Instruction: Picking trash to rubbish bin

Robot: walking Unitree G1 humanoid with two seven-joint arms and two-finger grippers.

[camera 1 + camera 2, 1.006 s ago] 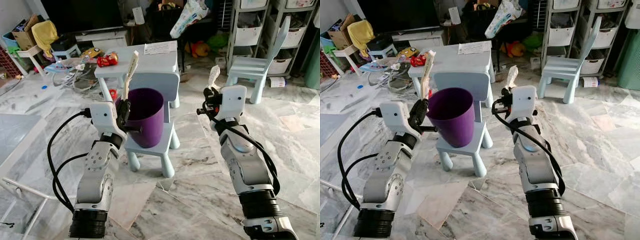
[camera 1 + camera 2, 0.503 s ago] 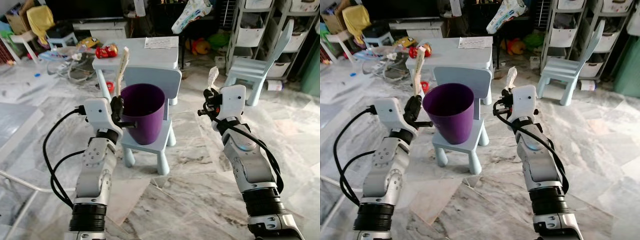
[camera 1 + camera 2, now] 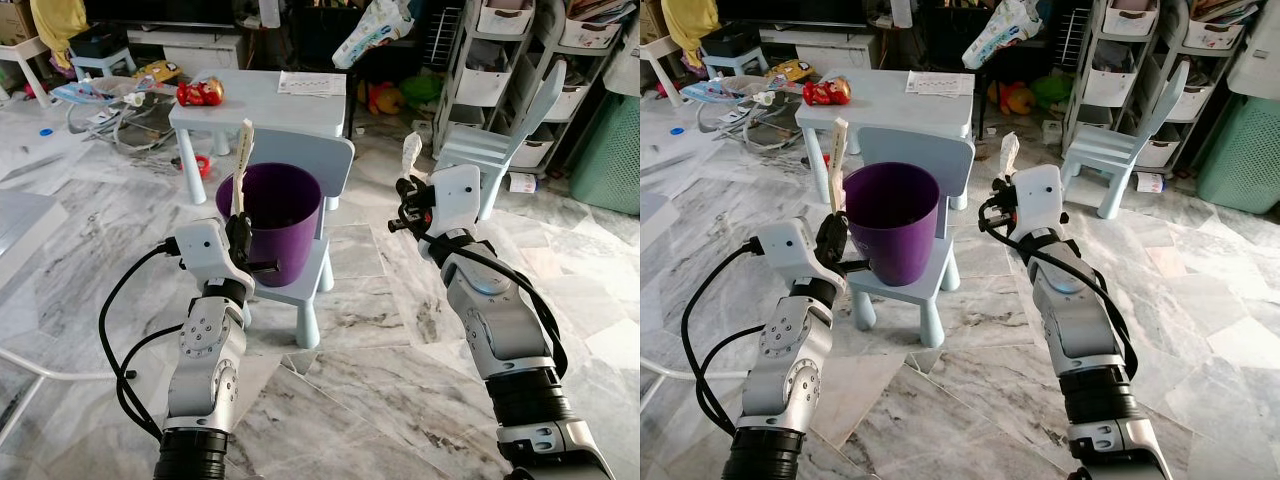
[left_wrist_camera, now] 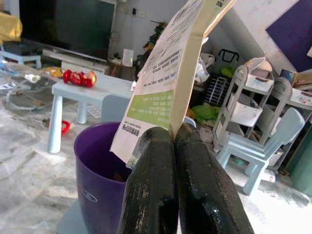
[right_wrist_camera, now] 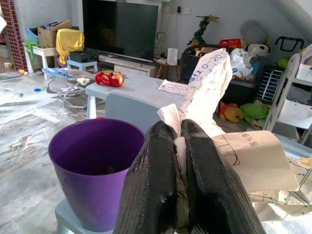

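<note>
A purple rubbish bin [image 3: 270,220] stands on the seat of a small pale-blue chair [image 3: 305,285] in front of me. My left gripper [image 3: 238,232] is just left of the bin's rim, shut on a flat cardboard wrapper [image 3: 241,165] that sticks up; the printed wrapper [image 4: 170,83] shows above the fingers [image 4: 151,185]. My right gripper [image 3: 404,200] is raised to the right of the bin, shut on crumpled white paper [image 3: 411,152], seen close as the paper [image 5: 209,87] to the right of the bin [image 5: 97,165].
A pale-blue kids' table [image 3: 270,100] with a red toy [image 3: 198,94] and a sheet of paper stands behind the chair. A second small chair [image 3: 500,150] and storage shelves [image 3: 500,60] are at the right, a teal basket [image 3: 610,150] far right. Marble floor lies all around.
The camera has moved and the whole scene has shifted. Both grippers still hold their trash in much the same pose beside the bin.
</note>
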